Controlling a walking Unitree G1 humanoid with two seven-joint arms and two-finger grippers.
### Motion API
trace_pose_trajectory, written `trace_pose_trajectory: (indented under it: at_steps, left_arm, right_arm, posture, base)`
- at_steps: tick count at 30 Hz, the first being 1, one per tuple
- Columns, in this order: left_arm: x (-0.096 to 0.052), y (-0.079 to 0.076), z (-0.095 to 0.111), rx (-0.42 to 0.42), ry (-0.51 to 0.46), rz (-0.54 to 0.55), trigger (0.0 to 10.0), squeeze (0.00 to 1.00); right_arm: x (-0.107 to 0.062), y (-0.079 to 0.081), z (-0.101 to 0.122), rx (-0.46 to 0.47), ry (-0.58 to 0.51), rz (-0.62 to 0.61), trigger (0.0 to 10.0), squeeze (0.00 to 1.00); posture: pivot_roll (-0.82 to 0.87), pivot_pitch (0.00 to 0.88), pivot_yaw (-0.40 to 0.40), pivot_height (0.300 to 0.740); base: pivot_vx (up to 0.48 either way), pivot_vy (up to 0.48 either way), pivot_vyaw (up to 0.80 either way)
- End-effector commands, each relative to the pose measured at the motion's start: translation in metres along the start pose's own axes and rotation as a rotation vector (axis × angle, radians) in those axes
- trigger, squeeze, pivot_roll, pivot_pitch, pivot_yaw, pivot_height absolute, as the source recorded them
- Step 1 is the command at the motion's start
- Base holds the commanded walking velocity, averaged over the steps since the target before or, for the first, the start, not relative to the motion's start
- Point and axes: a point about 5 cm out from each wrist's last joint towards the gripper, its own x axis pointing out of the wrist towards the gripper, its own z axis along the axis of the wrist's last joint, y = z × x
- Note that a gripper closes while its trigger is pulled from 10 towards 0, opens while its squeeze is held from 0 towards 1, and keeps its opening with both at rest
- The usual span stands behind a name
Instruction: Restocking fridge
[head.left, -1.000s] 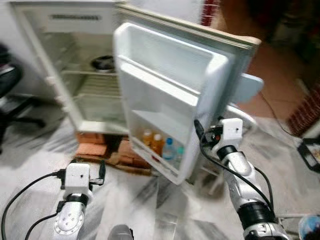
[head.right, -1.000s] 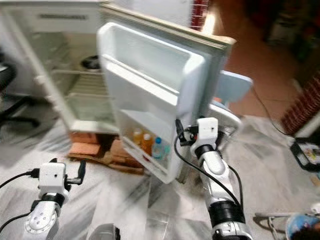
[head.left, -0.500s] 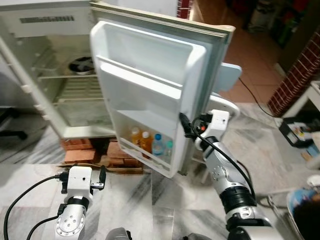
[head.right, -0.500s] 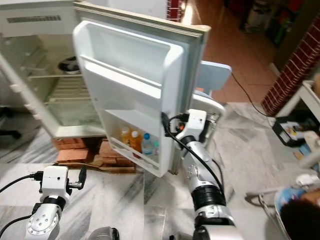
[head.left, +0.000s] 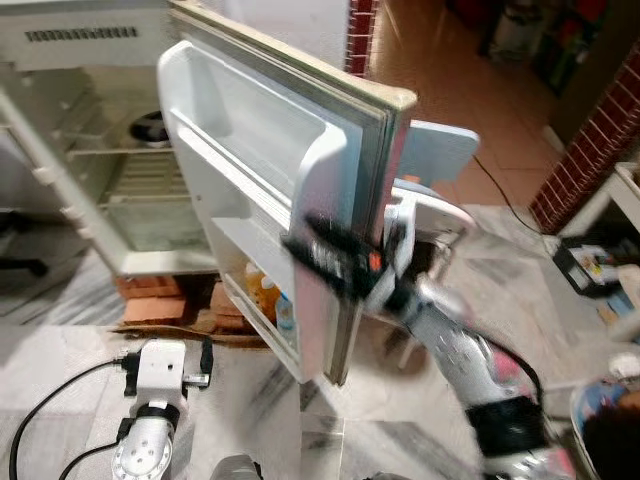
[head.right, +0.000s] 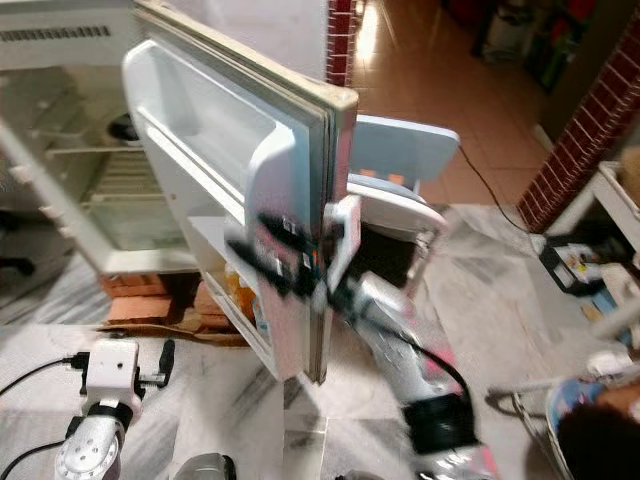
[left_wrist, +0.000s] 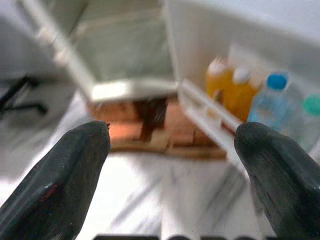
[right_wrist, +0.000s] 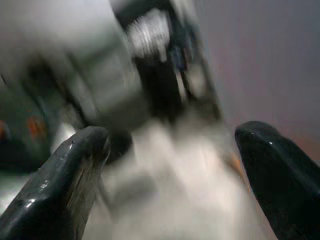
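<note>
The fridge stands open, its door swung wide. Four bottles sit in the door's bottom shelf: two orange ones and two clear ones. The right gripper, blurred, is at the door's edge, fingers spread wide. The left gripper hangs low over the floor, fingers wide apart.

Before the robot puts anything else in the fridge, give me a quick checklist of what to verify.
1. Fridge door open: ok.
2. Space beside the bottles on the door shelf: cannot tell, partly hidden.
3. Left claw open and holding nothing: ok.
4. Right claw open: ok.
5. Right arm steady: not ok, it is motion-blurred by the door edge.
6. Chair behind the door: not ok, close.
</note>
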Motion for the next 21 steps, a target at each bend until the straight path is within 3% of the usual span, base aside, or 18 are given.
trace_pose_trajectory:
  at_steps: [1,2,9,13,17,19,21]
  left_arm:
    - [-0.001,-0.002,-0.003,0.01,0.006,-0.005,10.0,0.0]
    - [-0.003,-0.002,-0.004,0.009,0.011,-0.008,10.0,0.0]
    - [-0.008,-0.002,-0.007,0.009,0.017,-0.016,10.0,0.0]
    - [-0.009,-0.002,-0.007,0.011,0.015,-0.015,10.0,0.0]
    - [-0.013,-0.004,-0.009,0.012,0.013,-0.011,10.0,0.0]
    - [-0.015,-0.005,-0.01,0.011,0.013,-0.007,10.0,0.0]
    - [-0.017,-0.006,-0.012,0.011,0.018,-0.007,10.0,0.0]
  right_arm:
    - [-0.008,-0.006,-0.021,-0.068,0.156,-0.003,10.0,0.0]
    - [-0.016,-0.01,-0.031,-0.063,0.231,-0.027,10.0,0.0]
    - [-0.044,-0.021,-0.053,-0.093,0.429,-0.018,10.0,0.0]
    - [-0.048,-0.047,-0.057,-0.22,0.529,-0.205,10.0,0.0]
    - [-0.029,-0.072,-0.027,-0.313,0.344,-0.507,10.0,0.0]
    - [-0.025,-0.075,-0.021,-0.322,0.303,-0.552,10.0,0.0]
    - [-0.012,-0.076,-0.005,-0.297,0.183,-0.623,10.0,0.0]
  posture:
    - [0.09,0.046,-0.021,0.735]
    - [0.09,0.045,-0.021,0.735]
    - [0.09,0.047,-0.019,0.735]
    - [0.09,0.047,-0.019,0.735]
    - [0.09,0.047,-0.015,0.735]
    - [0.09,0.047,-0.015,0.735]
    - [0.09,0.048,-0.014,0.735]
  base:
    - [0.0,0.0,0.0]
    - [0.0,0.0,0.0]
    - [0.0,0.0,0.0]
    - [0.0,0.0,0.0]
    - [0.0,0.0,0.0]
    - [0.0,0.0,0.0]
    - [0.0,0.0,0.0]
